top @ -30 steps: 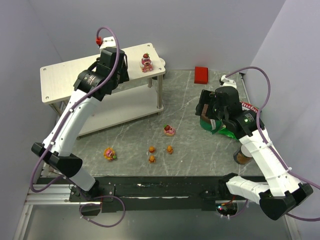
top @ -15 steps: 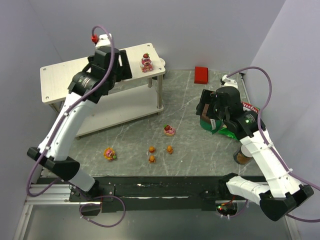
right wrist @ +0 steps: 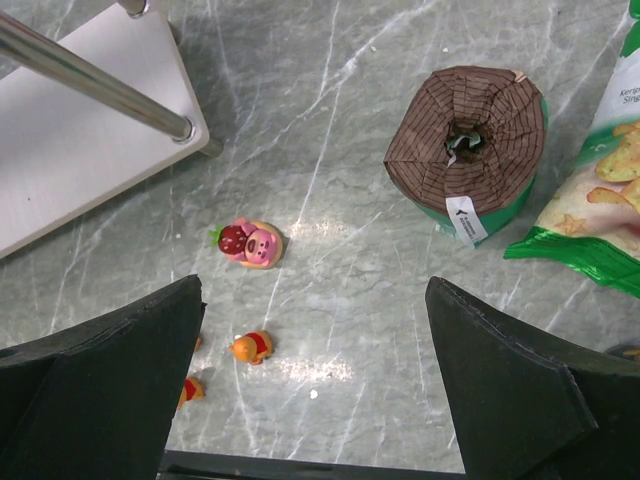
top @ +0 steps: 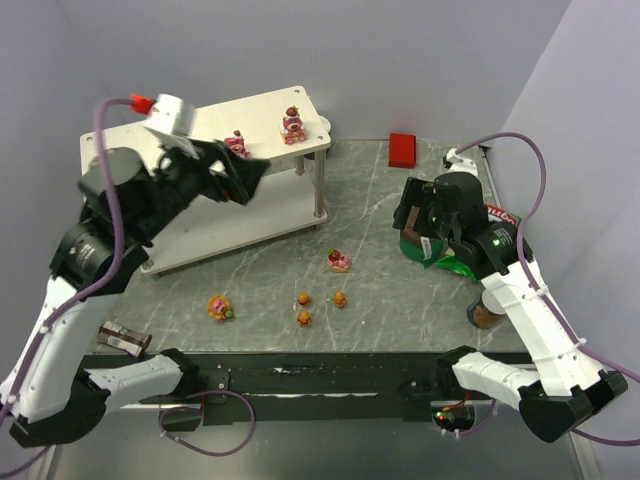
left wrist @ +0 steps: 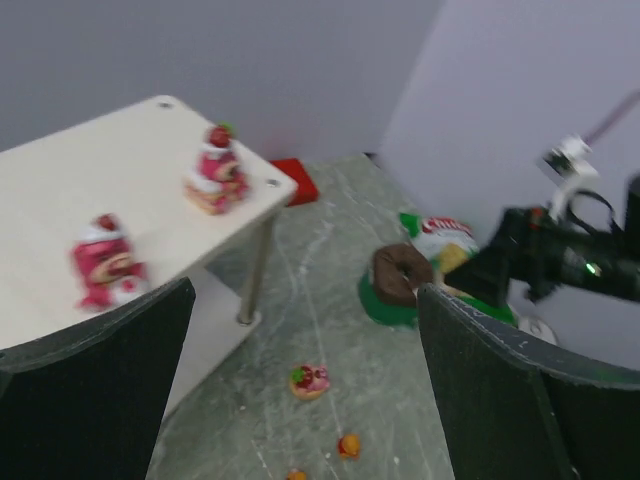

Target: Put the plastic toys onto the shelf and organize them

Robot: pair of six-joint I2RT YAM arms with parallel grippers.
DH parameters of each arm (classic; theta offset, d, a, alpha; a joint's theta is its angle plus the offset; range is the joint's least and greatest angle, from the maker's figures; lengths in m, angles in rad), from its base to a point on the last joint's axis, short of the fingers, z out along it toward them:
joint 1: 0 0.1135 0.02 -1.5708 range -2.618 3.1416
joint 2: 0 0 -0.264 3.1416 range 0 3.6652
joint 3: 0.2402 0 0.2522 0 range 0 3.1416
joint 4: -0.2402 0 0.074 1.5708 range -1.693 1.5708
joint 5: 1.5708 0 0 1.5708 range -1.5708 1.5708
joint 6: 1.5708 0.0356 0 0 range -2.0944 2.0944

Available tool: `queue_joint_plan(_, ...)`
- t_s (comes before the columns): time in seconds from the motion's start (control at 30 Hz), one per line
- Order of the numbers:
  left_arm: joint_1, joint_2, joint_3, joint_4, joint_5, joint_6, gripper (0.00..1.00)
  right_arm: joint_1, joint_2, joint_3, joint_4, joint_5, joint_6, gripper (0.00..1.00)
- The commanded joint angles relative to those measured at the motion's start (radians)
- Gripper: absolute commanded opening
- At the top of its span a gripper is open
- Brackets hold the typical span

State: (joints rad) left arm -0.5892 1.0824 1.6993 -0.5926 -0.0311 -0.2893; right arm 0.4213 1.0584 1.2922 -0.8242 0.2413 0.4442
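**Two bears on the shelf, five toys on the worktop**

The grey marbled worktop (top: 400, 300) takes up most of the view. At its far left is the shelf (top: 265, 112), two pale boards on thin metal legs.

The left hand (left wrist: 305, 300) hangs in the air over the front of the shelf. Its fingers are spread wide and nothing is between them. The right hand (right wrist: 315, 290) hovers over the right side of the worktop, fingers equally wide apart and just as empty.

Below the right hand a green snack bag (right wrist: 590, 220) lies flat. Just beside it a brown-and-green cylinder (right wrist: 467, 140) stands upright. A red block (top: 402, 149) sits well apart from them, near the back wall.

Two strawberry bears stand on the top board, one (top: 237, 143) near the middle and one (top: 292, 125) close to the right end. The third (top: 339, 261) lies on its side on the worktop, in front of the shelf's right end. The flower-faced toy (top: 220, 308) is near the front edge, to the left. Between those two, three small orange bears (top: 303, 298) (top: 340, 298) (top: 303, 318) form a loose cluster.
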Motion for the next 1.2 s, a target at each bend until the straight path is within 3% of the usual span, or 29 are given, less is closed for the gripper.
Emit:
queue_joint_plan(0.0,-0.194,0.088,-0.067,0.05,0.162,0.079,0.99,-0.01,0.003,0.047,0.004,0.007,-0.001,0.99)
queue_joint_plan(0.07,-0.3,0.128,-0.114,0.089,0.125,0.091,0.99,-0.013,0.002,0.045,-0.007,0.01,0.002,0.99)
queue_joint_plan(0.2,-0.409,0.223,-0.191,0.149,0.034,0.03,0.99,-0.032,-0.003,0.038,-0.026,0.012,0.008,0.99)
queue_joint_plan(0.37,-0.527,0.371,-0.217,0.162,-0.272,-0.146,0.97,-0.082,-0.038,0.012,-0.047,0.041,0.001,0.99)
queue_joint_plan(0.5,-0.532,0.47,-0.224,0.117,-0.377,-0.371,0.97,-0.133,-0.06,-0.013,-0.061,0.026,-0.002,0.99)
queue_joint_plan(0.63,-0.529,0.556,-0.214,0.063,-0.463,-0.455,0.98,-0.153,-0.077,-0.039,-0.062,0.001,0.002,0.99)
queue_joint_plan(0.87,-0.391,0.617,-0.329,0.197,-0.273,-0.467,0.96,-0.162,-0.118,-0.082,-0.066,-0.027,0.007,0.99)
queue_joint_plan(1.17,-0.313,0.7,-0.44,0.36,-0.207,-0.485,0.99,-0.173,-0.146,-0.096,-0.067,-0.031,-0.006,0.99)
